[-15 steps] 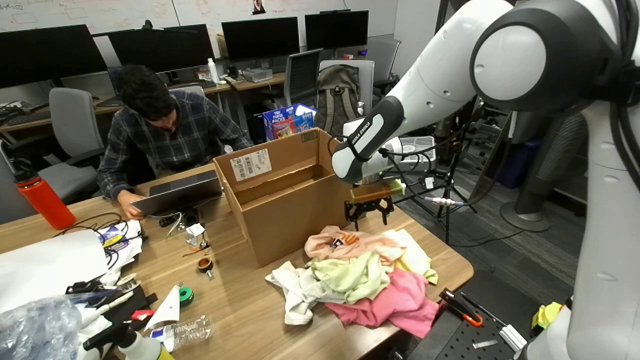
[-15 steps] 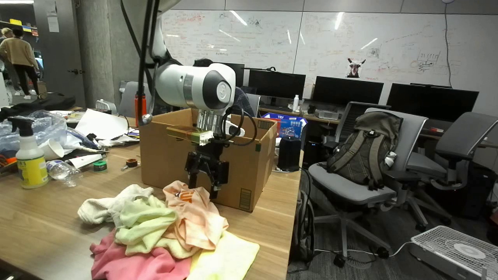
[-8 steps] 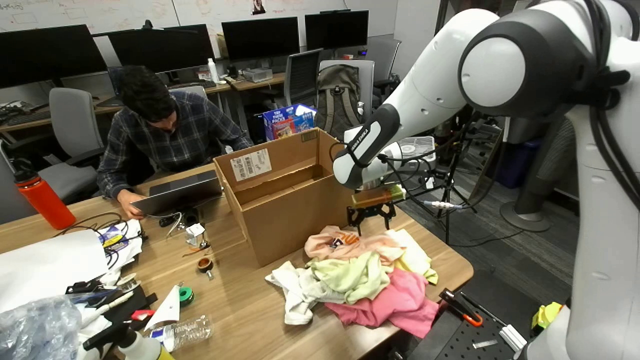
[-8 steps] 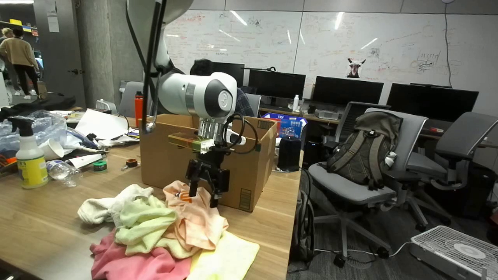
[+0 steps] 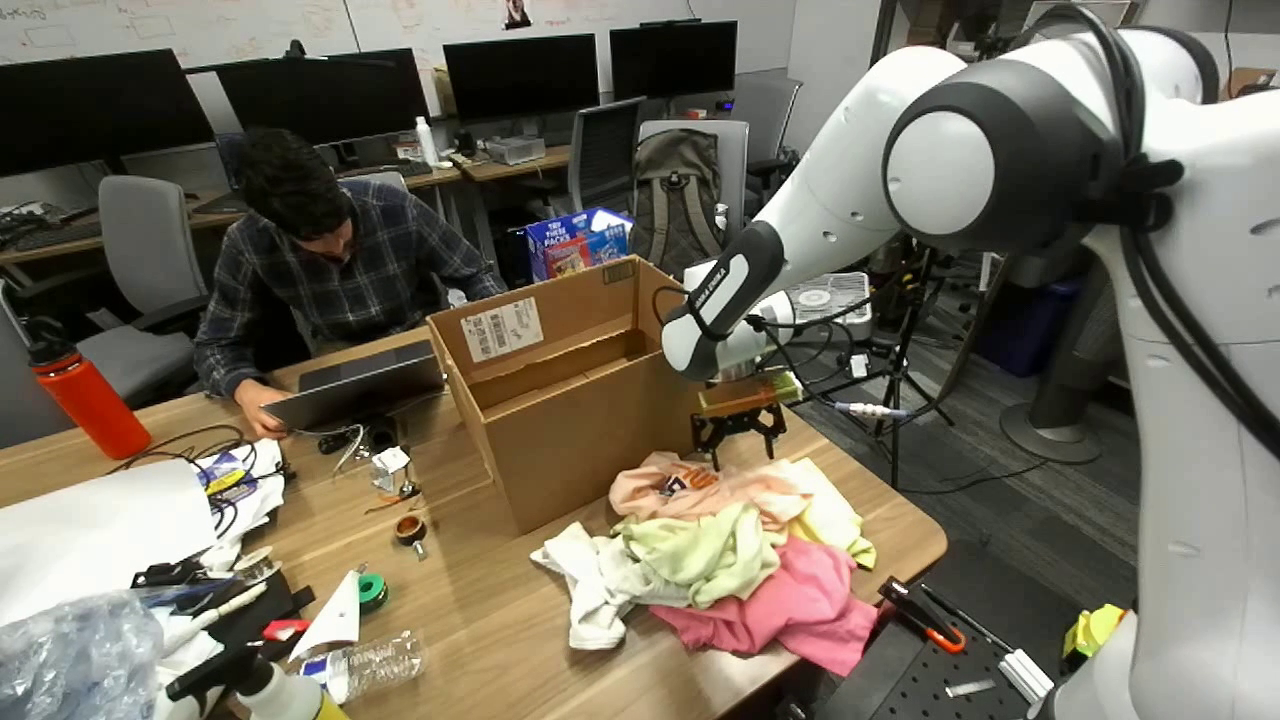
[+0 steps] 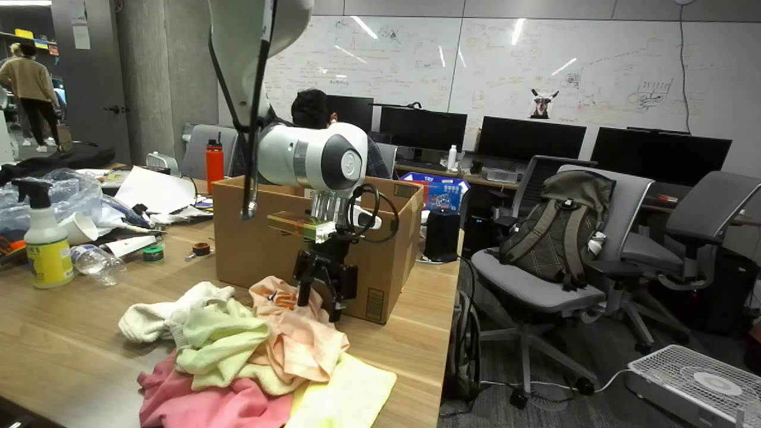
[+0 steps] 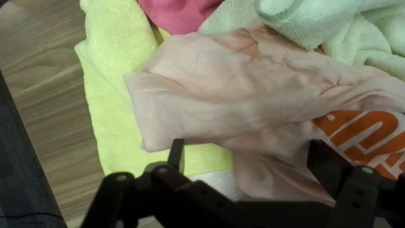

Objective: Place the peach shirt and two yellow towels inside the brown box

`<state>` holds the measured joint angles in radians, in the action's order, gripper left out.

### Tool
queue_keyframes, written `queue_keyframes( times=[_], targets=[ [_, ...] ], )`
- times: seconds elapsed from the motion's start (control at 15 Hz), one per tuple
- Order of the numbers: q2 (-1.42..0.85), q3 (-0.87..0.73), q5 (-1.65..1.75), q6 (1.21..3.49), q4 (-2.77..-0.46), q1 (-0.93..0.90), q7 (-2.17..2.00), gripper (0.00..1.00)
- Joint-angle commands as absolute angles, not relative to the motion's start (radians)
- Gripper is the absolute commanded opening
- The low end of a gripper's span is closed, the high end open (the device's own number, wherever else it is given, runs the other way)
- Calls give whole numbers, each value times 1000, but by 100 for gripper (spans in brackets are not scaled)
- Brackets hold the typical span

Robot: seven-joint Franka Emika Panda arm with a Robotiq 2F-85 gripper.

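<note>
The peach shirt [image 6: 306,348], marked with an orange print, lies crumpled on the cloth pile in front of the brown box [image 5: 590,450]. One yellow towel [image 5: 705,545], greenish in tone, is bunched on top of the heap; a brighter yellow towel [image 7: 110,104] lies flat, partly under the shirt. My gripper [image 7: 246,142] points down over the shirt's box-side part, jaws wide apart and nothing held. In the wrist view, shirt and bright towel show between the fingers. Whether the fingertips touch cloth, I cannot tell. The box stands with its top open; its floor is hidden.
A bright pink cloth [image 5: 800,610] and a whitish cloth [image 5: 590,585] belong to the same heap. Beyond the box a man [image 5: 330,240] sits at a laptop [image 5: 365,385]. A spray bottle [image 6: 47,244], plastic bottle [image 5: 370,665] and papers clutter one end of the table.
My gripper has come down somewhat toward the shirt, then shifted slightly sideways, staying open. The arm's upper links have swung over. Cloths and box have not moved.
</note>
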<state>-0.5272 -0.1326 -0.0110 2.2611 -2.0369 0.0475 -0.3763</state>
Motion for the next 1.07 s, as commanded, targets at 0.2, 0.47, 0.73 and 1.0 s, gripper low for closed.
queue_keyframes(
  times=[0.2,0.47,0.73,1.0],
  targets=[
    [-585,-162,-32,2212,-1966,61,-417,100],
    [-571,-179,-31,2190,-1981,50,-480,100],
    [-539,-176,-38,2154,-2008,33,-534,100],
    [-528,-176,-40,2100,-2015,10,-615,100]
  ],
)
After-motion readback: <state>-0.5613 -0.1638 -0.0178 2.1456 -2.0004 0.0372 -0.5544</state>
